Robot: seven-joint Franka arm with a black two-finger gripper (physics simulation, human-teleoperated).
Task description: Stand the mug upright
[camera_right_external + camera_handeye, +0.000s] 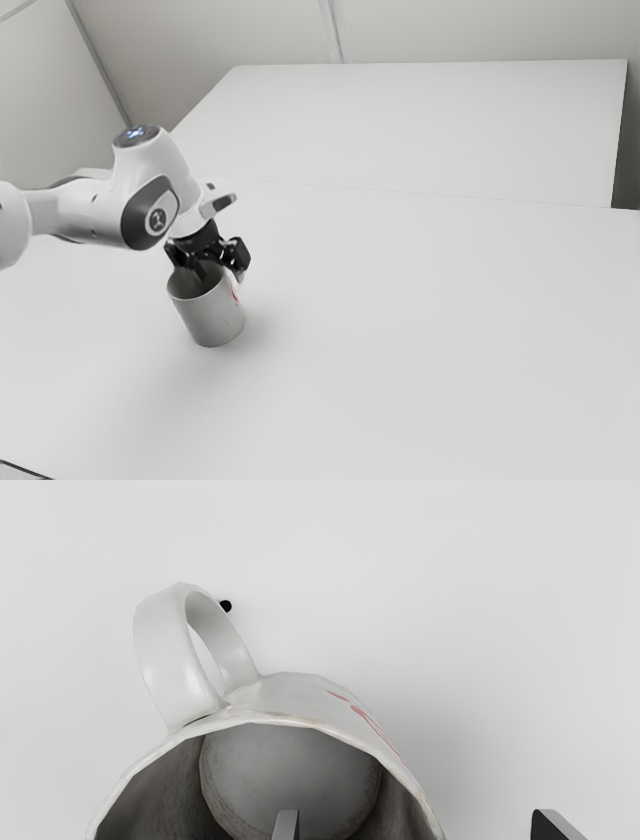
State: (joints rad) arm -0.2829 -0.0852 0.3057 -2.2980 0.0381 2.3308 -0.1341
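Note:
The mug point(212, 312), pale grey with a red mark, stands slightly tilted on the table, its mouth upward under the gripper point(222, 268). Looking into the mug point(300, 695) in the wrist view, I see its round inner bottom, its handle on one side and red lettering on the outer wall. The gripper point(415, 825) is open and straddles the mug's wall: one finger is inside the mouth, the other outside, apart from the wall. How the mug's base meets the table is hard to tell.
A white table point(420, 330) spreads around the mug, with another white surface point(430, 130) beyond it. A small black spot point(226, 606) shows beside the handle. A dark edge point(22, 470) crosses the exterior view's lower left corner.

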